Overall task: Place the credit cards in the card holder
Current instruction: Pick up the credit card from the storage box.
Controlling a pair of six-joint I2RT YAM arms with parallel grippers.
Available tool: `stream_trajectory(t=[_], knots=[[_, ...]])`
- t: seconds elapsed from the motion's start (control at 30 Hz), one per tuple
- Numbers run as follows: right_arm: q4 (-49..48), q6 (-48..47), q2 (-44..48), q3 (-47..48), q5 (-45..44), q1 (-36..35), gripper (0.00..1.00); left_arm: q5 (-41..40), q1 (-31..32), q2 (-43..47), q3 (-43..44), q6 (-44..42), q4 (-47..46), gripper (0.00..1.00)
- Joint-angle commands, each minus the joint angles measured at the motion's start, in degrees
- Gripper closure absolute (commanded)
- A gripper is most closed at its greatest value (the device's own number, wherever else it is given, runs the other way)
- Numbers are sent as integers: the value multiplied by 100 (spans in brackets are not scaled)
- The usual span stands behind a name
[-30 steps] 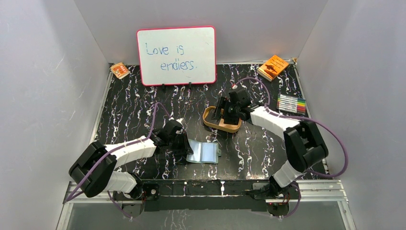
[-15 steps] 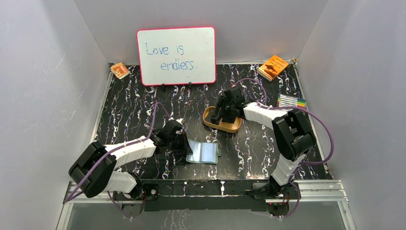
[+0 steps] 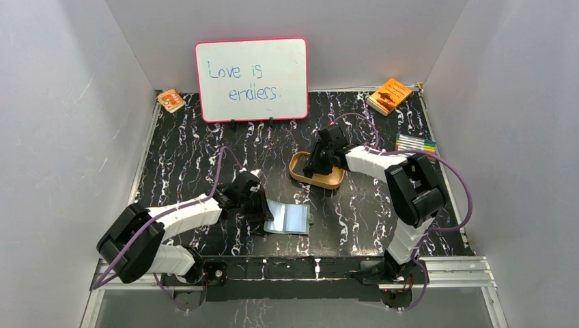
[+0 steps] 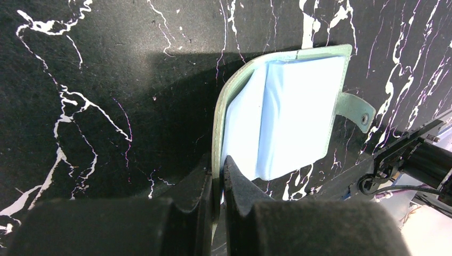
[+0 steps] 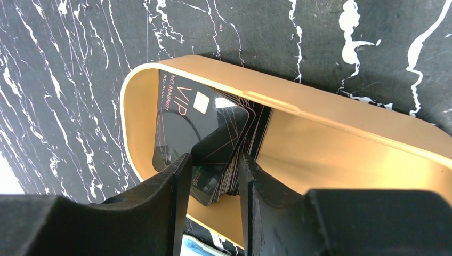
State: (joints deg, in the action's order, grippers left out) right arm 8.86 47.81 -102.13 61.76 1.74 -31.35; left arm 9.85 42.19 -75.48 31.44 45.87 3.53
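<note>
Overhead view spans the table (image 3: pixel 205 147); wrist cameras look down closely.

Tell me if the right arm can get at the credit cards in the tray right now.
Probably yes: the right tool already sits inside the open tray, its fingers straddling the black credit cards, with nothing covering them.

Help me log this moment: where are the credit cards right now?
The credit cards are stacked in the left end of the tan tray, right of table centre in the top view, with the right gripper straddling them.
</note>
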Motion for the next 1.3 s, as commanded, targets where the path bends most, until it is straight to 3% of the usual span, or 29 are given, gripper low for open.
stream_trajectory(t=[0.0,0.3,0.67,0.77,0.9,1.27], knots=[[-160,-62,247,-173,-139,79,56,-98,-5,174,67,-122,218,99],[-236,-119,446,-410,-133,188,60,-97,-1,139,39,-88,154,99],[-335,-122,513,-472,-28,209,75,-88,-2,124,26,-78,132,99],[-327,-117,564,-487,-14,209,81,-86,-5,117,21,-70,121,99],[-187,-85,657,-474,-31,209,100,-83,-9,108,28,-61,117,99],[316,406,1193,-416,96,233,100,-159,-3,91,119,-74,148,99]])
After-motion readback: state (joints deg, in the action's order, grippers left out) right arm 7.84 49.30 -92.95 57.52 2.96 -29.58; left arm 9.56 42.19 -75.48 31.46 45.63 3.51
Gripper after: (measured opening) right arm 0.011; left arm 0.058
